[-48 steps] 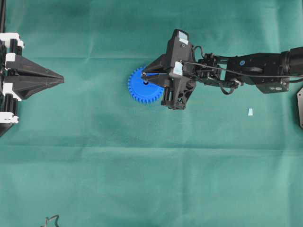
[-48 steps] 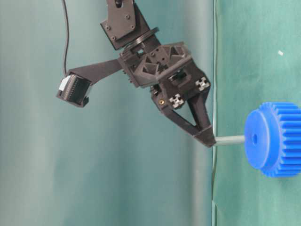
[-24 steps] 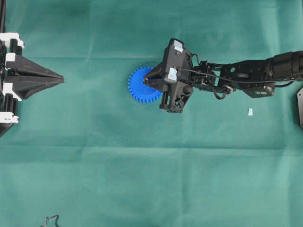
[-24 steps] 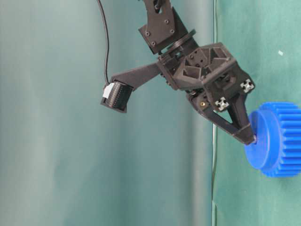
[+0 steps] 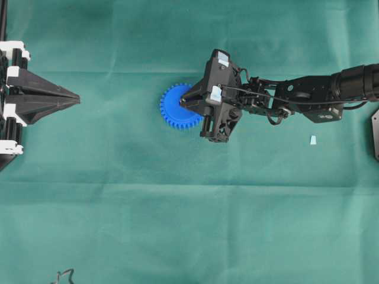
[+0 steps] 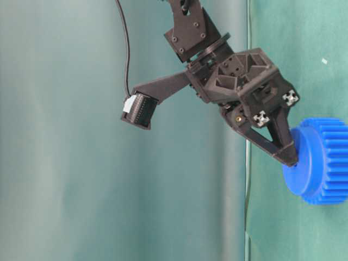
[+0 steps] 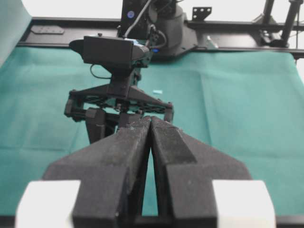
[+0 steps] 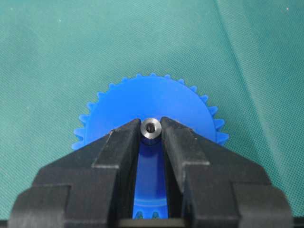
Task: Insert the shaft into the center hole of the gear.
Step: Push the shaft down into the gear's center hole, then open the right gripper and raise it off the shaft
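The blue gear (image 5: 175,109) lies flat on the green cloth. My right gripper (image 5: 185,102) stands over its middle, shut on the shaft (image 8: 151,128). In the right wrist view only the shaft's round grey end shows, pinched between the black fingertips (image 8: 128,134) right above the gear (image 8: 152,97). The shaft covers the center hole. In the table-level view the right gripper (image 6: 291,157) has its tips almost on the hub of the gear (image 6: 321,163), and no length of shaft shows between them. My left gripper (image 5: 76,97) rests shut and empty at the far left, pointing toward the gear.
A small pale rectangular piece (image 5: 312,139) lies on the cloth right of the gear, under the right arm's reach. A dark cable end (image 5: 64,275) pokes in at the bottom left. The right arm (image 7: 114,50) faces the left wrist camera.
A second ago a length of shaft showed between the right gripper's tips and the hub. The gripper has since come down until its tips nearly touch the hub. The left arm has not moved.
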